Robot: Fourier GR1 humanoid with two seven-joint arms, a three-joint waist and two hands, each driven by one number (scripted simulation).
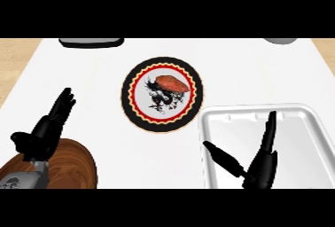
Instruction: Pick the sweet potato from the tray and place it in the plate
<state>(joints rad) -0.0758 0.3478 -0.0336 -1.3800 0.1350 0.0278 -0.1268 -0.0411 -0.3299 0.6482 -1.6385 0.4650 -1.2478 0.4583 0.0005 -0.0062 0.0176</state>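
An orange-brown sweet potato (172, 83) lies on the upper part of a round plate (138, 111) with a black rim, red ring and dark drawing, at the counter's middle. A white tray (314, 120) sits at the lower right with nothing showing in it. My right hand (260, 165) hovers over the tray's near-left part, fingers straight and thumb spread, open and holding nothing. At the lower left my left hand (47, 128) rests open with its fingers pointing up, well left of the plate.
A brown wooden round board (77, 164) lies at the lower left beneath my left forearm. A dark flat object (91, 42) sits at the far edge, upper left. A grey object (282, 41) peeks in at the upper right.
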